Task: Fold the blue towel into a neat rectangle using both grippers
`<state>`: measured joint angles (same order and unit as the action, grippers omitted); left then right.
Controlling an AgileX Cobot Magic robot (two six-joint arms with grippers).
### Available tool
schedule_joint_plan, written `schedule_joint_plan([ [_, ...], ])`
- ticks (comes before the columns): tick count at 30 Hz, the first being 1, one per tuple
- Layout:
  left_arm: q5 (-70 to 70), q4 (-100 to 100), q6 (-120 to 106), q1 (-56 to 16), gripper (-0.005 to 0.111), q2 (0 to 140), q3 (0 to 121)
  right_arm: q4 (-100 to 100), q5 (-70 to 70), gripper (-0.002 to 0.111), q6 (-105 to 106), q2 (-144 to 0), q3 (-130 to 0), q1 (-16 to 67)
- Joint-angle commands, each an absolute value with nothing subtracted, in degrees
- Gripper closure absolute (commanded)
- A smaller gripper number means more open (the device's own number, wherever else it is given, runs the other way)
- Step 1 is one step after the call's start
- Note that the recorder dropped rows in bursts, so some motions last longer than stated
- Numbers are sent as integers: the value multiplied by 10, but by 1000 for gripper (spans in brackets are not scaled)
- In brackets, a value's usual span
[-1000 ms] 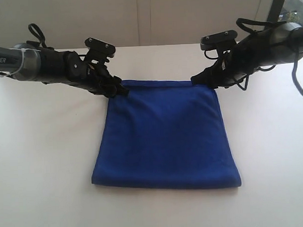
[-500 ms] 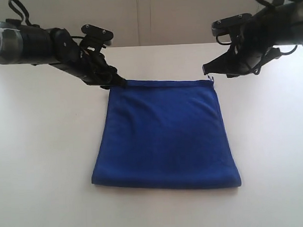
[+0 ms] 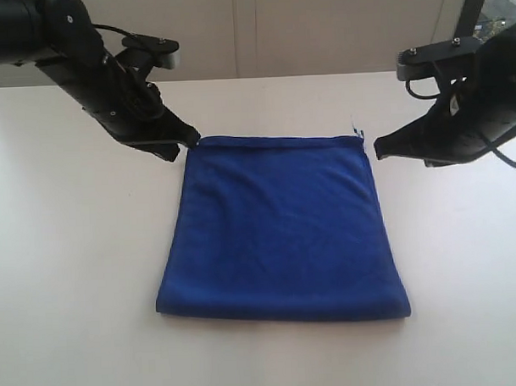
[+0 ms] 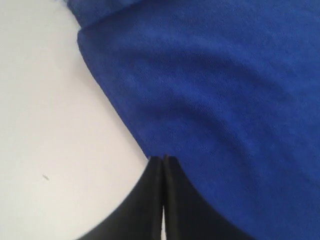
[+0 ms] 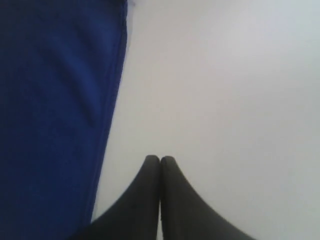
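Towel [image 3: 279, 230] — corner perhaps against left hand [image 3: 191, 138]

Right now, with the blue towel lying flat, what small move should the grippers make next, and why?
Probably open both. The left gripper and right gripper are shut and empty beside the far corners of the blue towel, which looks nearly square, so another fold likely needs open jaws to grip it.

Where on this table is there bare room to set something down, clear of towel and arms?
The table is bare left of the blue towel, right of it, and beyond its far edge between the left gripper and right gripper. Crowded: the towel's two far corners, where the gripper tips sit.
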<state>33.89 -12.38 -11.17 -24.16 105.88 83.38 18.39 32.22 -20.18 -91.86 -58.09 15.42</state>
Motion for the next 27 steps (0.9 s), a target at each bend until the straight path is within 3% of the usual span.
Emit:
schedule_joint_plan([
  [1,363,-129,-86,-240,107,1007,773,153,320,108,-176,-862,-533,177],
  [10,313,-137,-96,-242,107,892,601,114,321,108,-176,-806,-463,206],
  [27,311,-252,-344,-275,107,798,497,85,297,108,-112,-752,-397,298],
])
